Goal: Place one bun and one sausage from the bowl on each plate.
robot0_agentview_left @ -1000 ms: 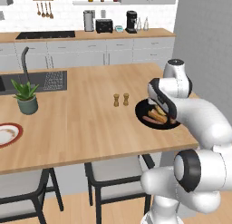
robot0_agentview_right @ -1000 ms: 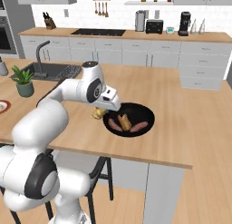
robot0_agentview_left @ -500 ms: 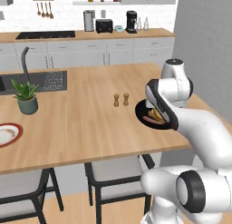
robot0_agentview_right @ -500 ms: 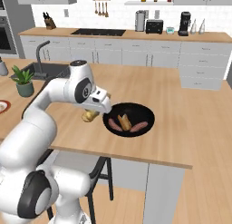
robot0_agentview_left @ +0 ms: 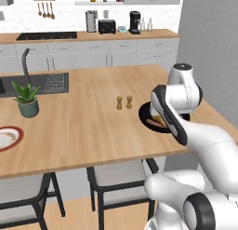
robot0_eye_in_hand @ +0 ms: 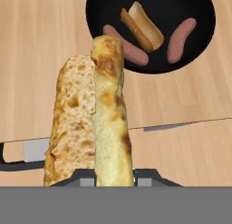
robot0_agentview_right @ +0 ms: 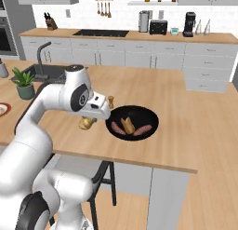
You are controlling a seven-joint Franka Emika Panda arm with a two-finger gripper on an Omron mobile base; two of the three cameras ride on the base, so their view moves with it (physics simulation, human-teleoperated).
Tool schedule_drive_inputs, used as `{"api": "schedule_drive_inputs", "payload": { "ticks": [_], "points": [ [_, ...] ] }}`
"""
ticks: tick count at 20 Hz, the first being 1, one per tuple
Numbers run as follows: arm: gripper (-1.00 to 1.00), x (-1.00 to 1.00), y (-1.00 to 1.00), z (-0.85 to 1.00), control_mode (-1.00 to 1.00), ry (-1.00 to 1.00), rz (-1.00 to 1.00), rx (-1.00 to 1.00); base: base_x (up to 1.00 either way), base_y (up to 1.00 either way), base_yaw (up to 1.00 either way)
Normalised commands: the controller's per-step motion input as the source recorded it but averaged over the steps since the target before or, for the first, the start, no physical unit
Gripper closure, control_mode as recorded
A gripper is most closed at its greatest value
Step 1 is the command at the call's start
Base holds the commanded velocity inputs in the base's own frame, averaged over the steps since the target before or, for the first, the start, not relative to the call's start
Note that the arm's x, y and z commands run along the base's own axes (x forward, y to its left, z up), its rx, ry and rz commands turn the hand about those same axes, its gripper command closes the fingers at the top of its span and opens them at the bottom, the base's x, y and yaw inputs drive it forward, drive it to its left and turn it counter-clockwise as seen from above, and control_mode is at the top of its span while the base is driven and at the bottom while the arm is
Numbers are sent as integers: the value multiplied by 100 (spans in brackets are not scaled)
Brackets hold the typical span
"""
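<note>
- Broadly, the wooden surface (robot0_agentview_right: 186, 131) carried everything; the red-rimmed plate (robot0_agentview_left: 8, 138) sat at its far left end, well apart from the arm.
- The black bowl (robot0_agentview_right: 149, 116) lay just to the claw's right, holding one bun (robot0_eye_in_hand: 144, 27) and two sausages (robot0_eye_in_hand: 181, 34).
- The claw (robot0_agentview_right: 88, 123) was clamped on a split bun (robot0_eye_in_hand: 93, 123), carried above the surface beside the bowl.
- That held bun's long axis ran straight out along the fingers, so the coming move looked like a long leftward carry toward the plate.
</note>
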Motion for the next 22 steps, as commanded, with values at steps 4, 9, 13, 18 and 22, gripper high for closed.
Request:
{"api": "schedule_drive_inputs", "payload": {
  "ticks": [4,9,13,18,22],
  "points": [
    [100,0,0,0,100,0,0,0,0,0,0],
    [100,0,0,0,100,0,0,0,-44,72,0],
    [100,0,0,0,100,0,0,0,-19,100,0],
    [100,0,0,0,100,0,0,0,6,100,0],
    [100,0,0,0,100,0,0,0,16,100,0]
  ]
}}
